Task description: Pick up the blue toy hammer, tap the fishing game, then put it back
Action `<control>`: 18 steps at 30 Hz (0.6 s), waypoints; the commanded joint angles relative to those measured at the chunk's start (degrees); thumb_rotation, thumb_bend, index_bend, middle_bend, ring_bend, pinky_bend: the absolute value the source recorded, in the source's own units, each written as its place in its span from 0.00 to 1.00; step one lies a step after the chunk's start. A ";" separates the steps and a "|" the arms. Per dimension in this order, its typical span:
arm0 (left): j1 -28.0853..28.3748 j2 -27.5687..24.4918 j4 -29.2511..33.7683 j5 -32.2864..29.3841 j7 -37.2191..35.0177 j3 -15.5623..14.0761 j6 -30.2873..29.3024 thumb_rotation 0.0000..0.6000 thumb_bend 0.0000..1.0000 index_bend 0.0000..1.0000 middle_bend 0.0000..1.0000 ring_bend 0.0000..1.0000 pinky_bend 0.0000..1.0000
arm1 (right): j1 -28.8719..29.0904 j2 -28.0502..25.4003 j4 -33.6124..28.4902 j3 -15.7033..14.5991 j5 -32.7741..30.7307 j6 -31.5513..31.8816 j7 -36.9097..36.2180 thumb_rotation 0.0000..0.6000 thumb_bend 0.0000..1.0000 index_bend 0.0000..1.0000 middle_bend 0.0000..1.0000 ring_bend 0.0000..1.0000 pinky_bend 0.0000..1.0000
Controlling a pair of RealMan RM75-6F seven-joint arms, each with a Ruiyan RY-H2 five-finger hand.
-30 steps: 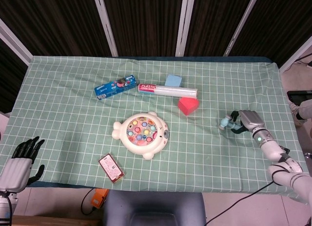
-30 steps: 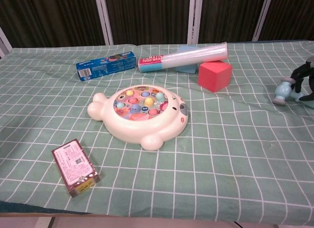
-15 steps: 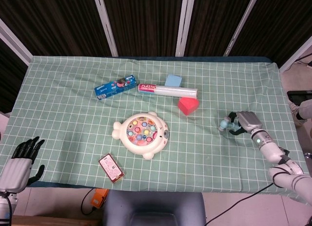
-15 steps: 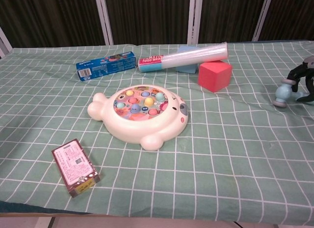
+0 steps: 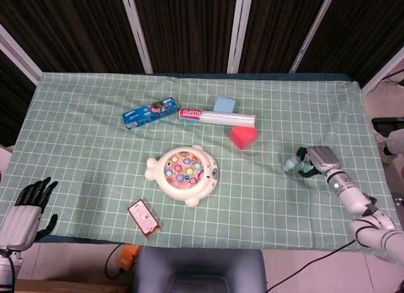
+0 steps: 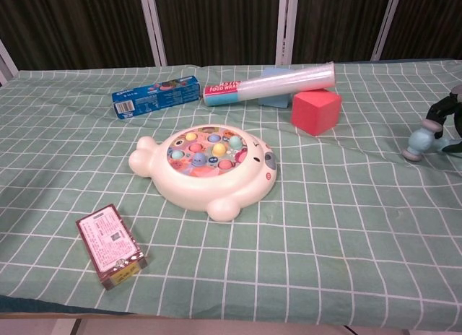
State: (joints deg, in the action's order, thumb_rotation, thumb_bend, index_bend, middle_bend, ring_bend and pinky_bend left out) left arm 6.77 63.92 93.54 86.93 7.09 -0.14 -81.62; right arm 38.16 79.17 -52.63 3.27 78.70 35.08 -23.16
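Right now the right hand (image 5: 317, 159) grips the blue toy hammer (image 5: 292, 162) at the table's (image 5: 95, 116) three o'clock; putting it back looks underway. Next, it must let go of the hammer and draw back. Left hand (image 5: 24, 211) hangs empty, fingers apart.

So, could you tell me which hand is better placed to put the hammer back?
The right hand: its fingers already wrap the blue toy hammer. The left hand hangs off the table's near-left corner.
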 commanded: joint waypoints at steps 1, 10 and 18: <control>0.01 -0.02 0.00 0.00 -0.02 0.00 0.02 1.00 0.43 0.00 0.02 0.00 0.10 | -0.14 0.12 0.20 0.08 -0.20 0.32 0.56 1.00 0.41 0.52 0.52 0.60 0.63; -0.09 -0.06 0.01 0.17 -0.16 -0.06 -0.16 1.00 0.43 0.00 0.02 0.00 0.10 | -1.32 -1.80 -1.99 0.51 -0.55 3.08 2.49 1.00 0.41 0.50 0.50 0.59 0.63; -0.31 0.17 -0.37 0.51 -0.44 0.25 -1.18 1.00 0.43 0.00 0.01 0.00 0.10 | -10.84 -10.65 -19.58 1.06 7.51 30.95 5.50 1.00 0.39 0.33 0.34 0.34 0.45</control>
State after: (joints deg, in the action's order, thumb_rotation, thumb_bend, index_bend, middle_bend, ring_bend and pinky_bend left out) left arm 6.51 63.95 93.35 87.34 6.69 -0.03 -82.52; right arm 33.28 73.49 -62.42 4.16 80.78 50.50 -19.54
